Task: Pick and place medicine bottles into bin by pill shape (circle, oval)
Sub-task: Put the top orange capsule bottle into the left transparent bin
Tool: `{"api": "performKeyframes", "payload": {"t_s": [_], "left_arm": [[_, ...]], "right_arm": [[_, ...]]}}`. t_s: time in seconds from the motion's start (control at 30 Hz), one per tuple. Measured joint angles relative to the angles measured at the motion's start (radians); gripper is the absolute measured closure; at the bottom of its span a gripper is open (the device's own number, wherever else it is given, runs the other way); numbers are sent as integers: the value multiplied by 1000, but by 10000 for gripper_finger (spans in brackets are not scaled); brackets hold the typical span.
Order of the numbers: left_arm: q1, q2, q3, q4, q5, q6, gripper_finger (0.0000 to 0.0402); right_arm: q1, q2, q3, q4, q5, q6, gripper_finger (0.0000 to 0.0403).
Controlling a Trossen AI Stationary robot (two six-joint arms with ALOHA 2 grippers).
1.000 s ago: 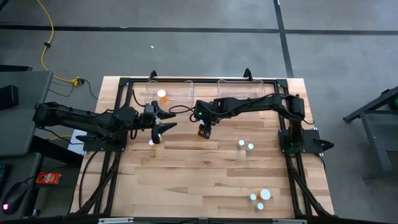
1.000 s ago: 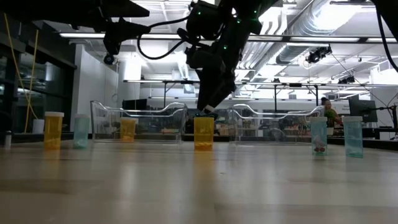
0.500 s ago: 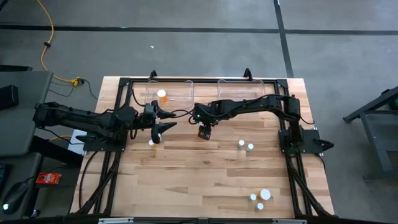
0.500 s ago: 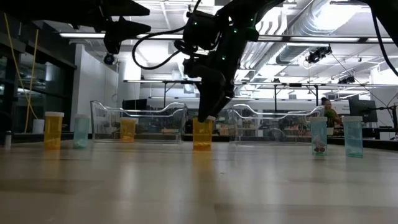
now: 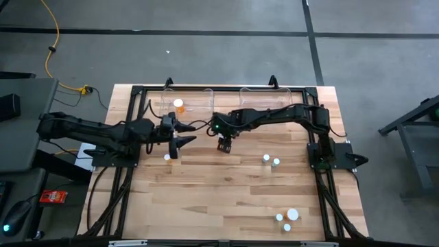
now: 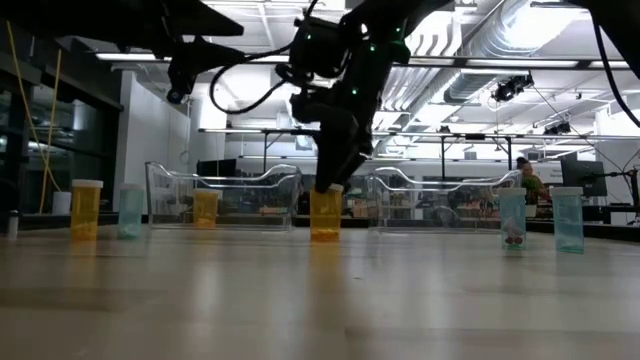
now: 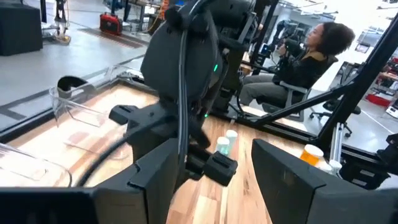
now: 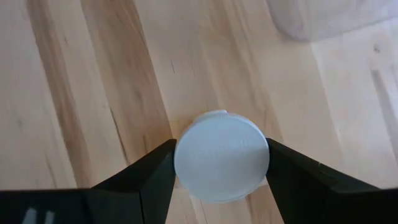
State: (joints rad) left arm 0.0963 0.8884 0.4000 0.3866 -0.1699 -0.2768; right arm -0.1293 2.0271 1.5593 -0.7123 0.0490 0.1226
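An orange bottle [image 6: 325, 214] with a white cap [image 8: 221, 164] stood upright on the desk [image 5: 226, 199], near the middle of its far half, just in front of the gap between two clear bins. The right end effector [image 5: 224, 144] had its fingers [image 8: 149, 180] on either side of the cap, touching or nearly touching it. The bottle sat on the wood, not lifted, so the grasp looked about made but the carry had not begun.

One orange bottle [image 5: 178, 105] lay inside the left bin [image 5: 159, 105] at the far edge. The right bin [image 5: 264, 98] looked empty. So, judging by this, one bottle was sorted, one was being picked, and most were left: a pair [image 5: 270, 160] toward the right edge, a cluster [image 5: 287, 217] by the near right corner, and a white-capped one [image 5: 166, 157] under the left arm.

The left end effector [image 5: 175, 145] hovered just left of the right one, fingers apart and empty.

The overhead view showed mostly caps, hiding most bottle colours. The level view showed bodies: orange ones [image 6: 86, 208] and pale teal ones [image 6: 567, 220], and the picked bottle's base on the desk. The right wrist view alone showed the cap between the fingers. The left wrist view showed the right arm close ahead and a seated person [image 7: 303, 60] beyond the desk. No view showed pill shapes.
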Motion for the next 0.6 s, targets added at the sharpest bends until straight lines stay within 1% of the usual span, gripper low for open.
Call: {"api": "performKeyframes", "payload": {"t_s": [0.13, 0.4, 0.5, 0.6], "left_arm": [[1, 25, 0, 6, -1, 0, 206], [1, 26, 0, 13, -2, 0, 206], [1, 31, 0, -23, 1, -4, 206], [1, 44, 0, -86, 4, -33, 206]], "right_arm": [[-9, 11, 0, -9, -4, 0, 182], [-21, 12, 0, -7, -5, 5, 182], [-24, 12, 0, -7, -14, 9, 182], [-29, 13, 5, -13, -47, 17, 182]]}}
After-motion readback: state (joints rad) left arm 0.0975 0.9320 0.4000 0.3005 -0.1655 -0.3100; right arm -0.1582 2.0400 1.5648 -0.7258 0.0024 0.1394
